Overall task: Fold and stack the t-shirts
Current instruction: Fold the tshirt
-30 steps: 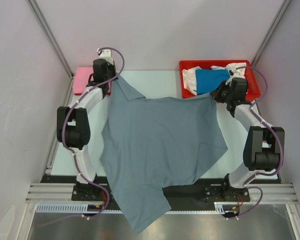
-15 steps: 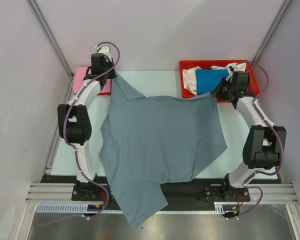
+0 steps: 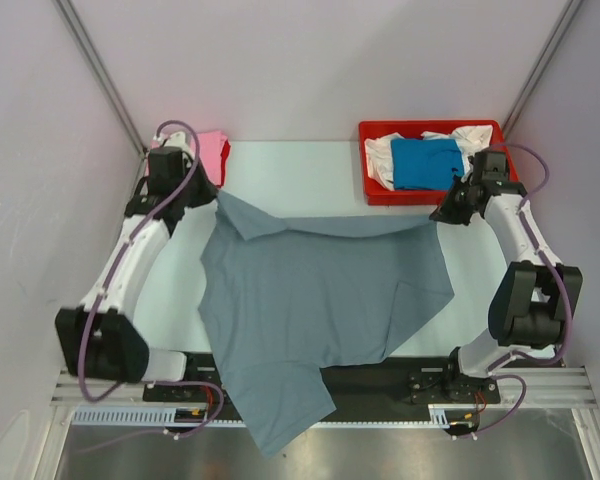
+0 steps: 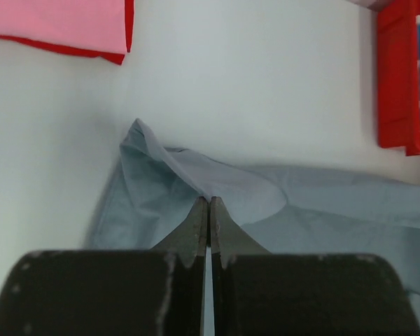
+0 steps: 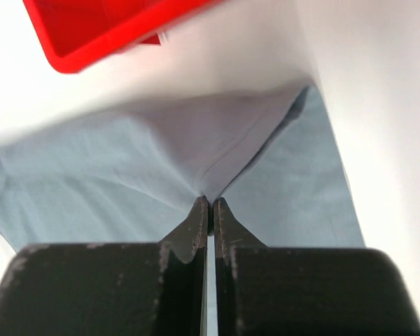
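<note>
Setting: a white-walled cell with a pale table [image 3: 310,170]; the arms were bolted at its near edge.
Grey t-shirt [image 3: 320,290]: spread across the table centre, with its near part draped over the front edge past the bases.
Left gripper [image 4: 208,201]: jaws were pressed together on the far-left corner of the grey cloth, where a peaked fold was raised.
Right gripper [image 5: 208,201]: jaws were pinched on the far-right corner, the cloth tented up to the tips.
Reason for hold: both far corners were judged to be gripped so that the edge could be drawn taut and folded evenly.
Red tray [image 3: 410,198]: set at the far right; a bright blue shirt [image 3: 427,163] lay in it as a flat, neat rectangle, on crumpled white cloth [image 3: 382,155].
Pink shirt [image 3: 212,152]: laid flat at the far-left corner with a red layer [image 4: 129,24] beneath it, likely the stack.
</note>
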You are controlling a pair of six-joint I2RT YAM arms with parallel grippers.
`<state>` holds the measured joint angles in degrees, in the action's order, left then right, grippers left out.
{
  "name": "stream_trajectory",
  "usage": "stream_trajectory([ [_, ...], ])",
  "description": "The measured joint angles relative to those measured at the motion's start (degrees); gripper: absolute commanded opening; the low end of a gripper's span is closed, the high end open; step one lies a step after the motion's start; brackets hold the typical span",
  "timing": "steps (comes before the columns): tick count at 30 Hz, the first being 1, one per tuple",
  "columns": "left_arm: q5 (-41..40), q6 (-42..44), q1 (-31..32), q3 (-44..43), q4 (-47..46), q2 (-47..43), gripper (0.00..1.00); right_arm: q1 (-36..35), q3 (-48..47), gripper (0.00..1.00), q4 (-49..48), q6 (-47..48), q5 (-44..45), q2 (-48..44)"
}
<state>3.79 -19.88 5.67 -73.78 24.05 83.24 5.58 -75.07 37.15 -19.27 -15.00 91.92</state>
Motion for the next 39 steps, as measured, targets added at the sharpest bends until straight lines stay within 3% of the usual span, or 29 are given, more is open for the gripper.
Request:
stream_trajectory([
  [5,0.0,-5.4,0.1,9.4,3.7,-14.2,0.0,0.5,1.0,0.0,3.4,0.0,0.1,-3.0],
  [15,-1.0,-17.8,0.1,22.1,15.1,-28.8,0.0,0.5,2.1,0.0,6.3,0.8,0.5,-3.0],
  [26,-6.1,-25.4,0.1,23.1,26.9,-36.9,0.0,0.5,2.1,0.0,7.1,1.5,1.3,-3.0],
  [34,-5.1,-28.7,0.1,27.0,28.9,-40.2,0.01,0.5,2.1,0.0,8.1,2.0,2.2,-3.0],
  [35,-4.8,-28.8,0.1,28.1,29.2,-40.3,0.06,0.5,2.1,0.0,8.2,2.1,2.3,-3.0],
  [36,-4.6,-29.0,0.1,28.9,29.4,-40.3,0.27,0.5,2.1,0.01,8.3,2.2,2.4,-3.0],
  [38,-3.5,-29.0,0.1,30.3,29.5,-40.2,0.49,0.5,2.2,0.15,8.4,2.3,2.8,-2.9],
  [39,-3.2,-29.2,0.1,30.7,29.5,-40.2,0.7,0.5,2.3,0.28,8.4,2.4,3.3,-2.8],
])
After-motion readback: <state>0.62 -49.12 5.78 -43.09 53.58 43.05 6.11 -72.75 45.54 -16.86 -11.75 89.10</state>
